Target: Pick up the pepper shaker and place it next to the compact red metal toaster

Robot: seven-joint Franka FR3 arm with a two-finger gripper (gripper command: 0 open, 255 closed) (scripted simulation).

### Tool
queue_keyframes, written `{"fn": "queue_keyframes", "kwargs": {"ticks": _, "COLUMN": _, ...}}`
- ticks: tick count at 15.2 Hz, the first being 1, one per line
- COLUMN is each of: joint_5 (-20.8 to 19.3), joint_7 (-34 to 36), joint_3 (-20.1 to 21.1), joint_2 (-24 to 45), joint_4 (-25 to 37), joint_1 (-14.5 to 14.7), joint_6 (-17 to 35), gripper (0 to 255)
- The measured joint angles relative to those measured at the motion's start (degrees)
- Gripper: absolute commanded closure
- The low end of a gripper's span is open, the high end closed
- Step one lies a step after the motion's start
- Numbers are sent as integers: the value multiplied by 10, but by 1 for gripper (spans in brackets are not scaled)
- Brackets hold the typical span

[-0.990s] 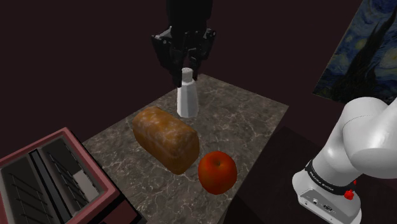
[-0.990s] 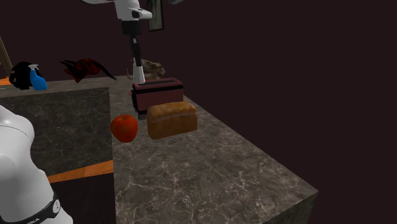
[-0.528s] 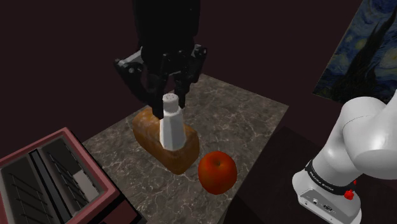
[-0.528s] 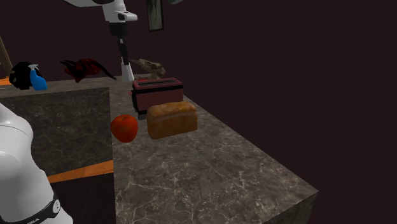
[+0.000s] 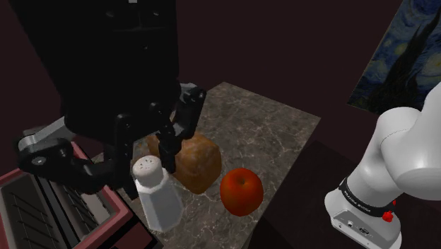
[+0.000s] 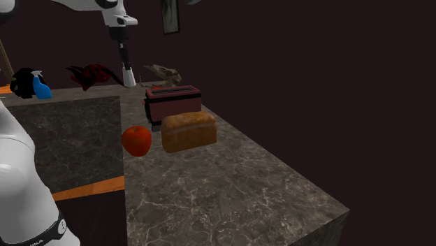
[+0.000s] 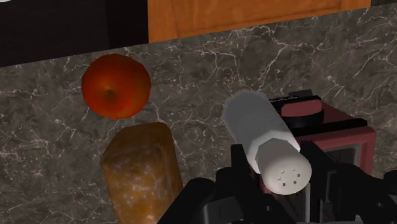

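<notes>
**Pepper shaker held in the air by the robot's gripper**

A black two-finger gripper (image 5: 150, 172) is seen closed around the neck of a white pepper shaker (image 5: 157, 198). The shaker is clasped just below its cap, and small holes can be made out on the cap's top. The shaker is lifted clear of the dark marbled counter (image 5: 263, 134).

In the wrist view, the shaker (image 7: 257, 127) is pinched between the two fingers of the gripper (image 7: 278, 167), with its base pointed away from the hand. A red toaster (image 7: 326, 124) is found below the gripper, just to one side of the shaker. A brown loaf of bread (image 7: 140, 172) lies on the counter (image 7: 203, 70) off the gripper's other side. A round red fruit (image 7: 116, 86) is set farther out from the hand, past the loaf.

In the second exterior view, the gripper (image 6: 125, 57) and shaker (image 6: 129, 77) are shown hanging high, above and behind the toaster (image 6: 172, 103).
</notes>
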Motion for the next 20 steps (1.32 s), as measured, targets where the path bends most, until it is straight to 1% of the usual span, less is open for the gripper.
{"fn": "queue_keyframes", "kwargs": {"ticks": 2, "joint_5": -30, "joint_7": 50, "joint_3": 31, "joint_2": 40, "joint_4": 34, "joint_1": 18, "joint_6": -3, "gripper": 255}}
{"fn": "queue_keyframes", "kwargs": {"ticks": 4, "joint_5": -40, "joint_7": 66, "joint_3": 39, "joint_2": 53, "joint_4": 39, "joint_1": 24, "joint_6": 2, "gripper": 255}}
{"fn": "queue_keyframes", "kwargs": {"ticks": 20, "joint_5": -29, "joint_7": 62, "joint_3": 38, "joint_2": 37, "joint_4": -97, "joint_1": 23, "joint_6": 126, "gripper": 255}}
